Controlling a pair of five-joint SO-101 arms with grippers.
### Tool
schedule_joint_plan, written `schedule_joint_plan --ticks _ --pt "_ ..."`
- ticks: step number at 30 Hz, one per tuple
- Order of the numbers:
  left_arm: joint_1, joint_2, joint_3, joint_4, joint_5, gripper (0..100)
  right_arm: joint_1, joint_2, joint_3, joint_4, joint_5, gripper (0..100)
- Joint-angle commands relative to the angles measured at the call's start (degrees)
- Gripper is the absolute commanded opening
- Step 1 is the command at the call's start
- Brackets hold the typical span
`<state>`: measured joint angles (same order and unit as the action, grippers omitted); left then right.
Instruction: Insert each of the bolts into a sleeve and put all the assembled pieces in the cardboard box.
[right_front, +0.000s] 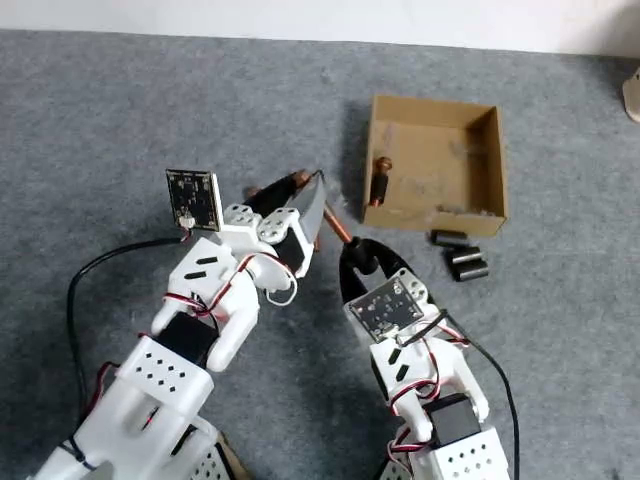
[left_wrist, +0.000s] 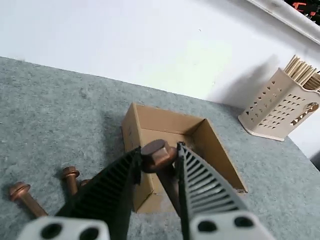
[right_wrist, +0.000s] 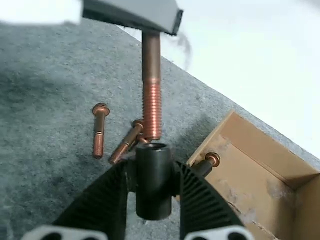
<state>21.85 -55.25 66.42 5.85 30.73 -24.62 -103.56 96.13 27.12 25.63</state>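
The bolt (right_wrist: 151, 85) hangs between my two arms, just left of the cardboard box (right_front: 430, 213) and nearer than its near-left corner. Its threaded tip sits right at the mouth of the sleeve (right_wrist: 151, 180); I cannot tell whether it has entered.

I judge the bolt to be stiff metal and light enough for one pincer, but smooth on the shank, so the broad head is the place to hold it. The sleeve looks rigid and round and would likely twist or roll in a loose grip. It is best clamped across its middle, leaving the bore free.

My left pincer (left_wrist: 157, 149) is clenched on the bolt's head, with the ribbed fingers parted only by the head's width and the shank pointing away toward my other arm. My right pincer (right_wrist: 151, 170) is grasping the sleeve around its barrel, its open end turned up to the thread. If the two axes are off, I expect the thread to catch on the rim.

One assembled piece (right_front: 380, 180) already lies in the box against its left wall. Three spare sleeves (right_front: 462, 256) lie on the grey carpet (right_front: 120, 120) just in front of the box's near-right corner. Loose bolts (right_wrist: 99, 130) lie on the carpet left of the box.
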Motion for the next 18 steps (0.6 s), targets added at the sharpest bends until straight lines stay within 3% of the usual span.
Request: schedule_joint_plan --ticks 1,18 --pt "-0.1 -1.2 0.0 -1.7 -0.3 0 -0.4 -1.1 8.9 -1.4 -0.3 0.5" --pt "7.4 -1.2 2.9 -1.5 -0.6 0 -2.6 -1.1 8.9 -2.4 -0.6 0.5"
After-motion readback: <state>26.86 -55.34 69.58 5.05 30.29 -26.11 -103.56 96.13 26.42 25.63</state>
